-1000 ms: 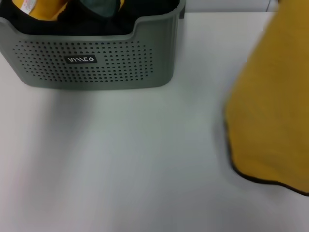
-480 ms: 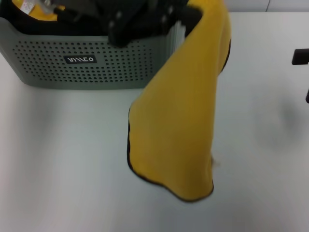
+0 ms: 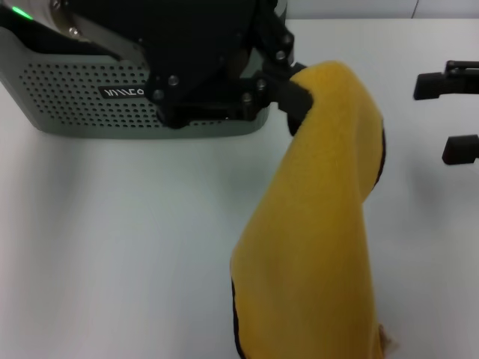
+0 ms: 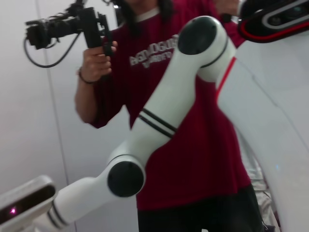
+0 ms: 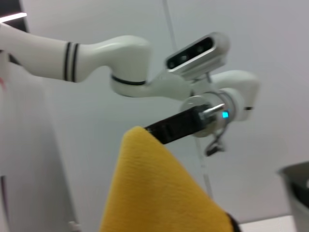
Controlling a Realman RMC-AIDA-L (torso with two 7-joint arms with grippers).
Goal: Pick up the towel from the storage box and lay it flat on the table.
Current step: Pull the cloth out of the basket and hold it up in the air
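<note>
the towel (image 3: 314, 224) is seen as soft, matt, napped cloth. the box (image 3: 75, 105) is shown as matt perforated plastic. the surface (image 3: 112, 247) is rendered smooth and faintly glossy.

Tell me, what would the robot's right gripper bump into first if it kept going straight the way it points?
Probably the towel. In the head view the right gripper has open jaws pointing across the table toward the hanging yellow cloth, which the left gripper holds up by its top. Depth is hard to judge, so it might pass beside.
</note>
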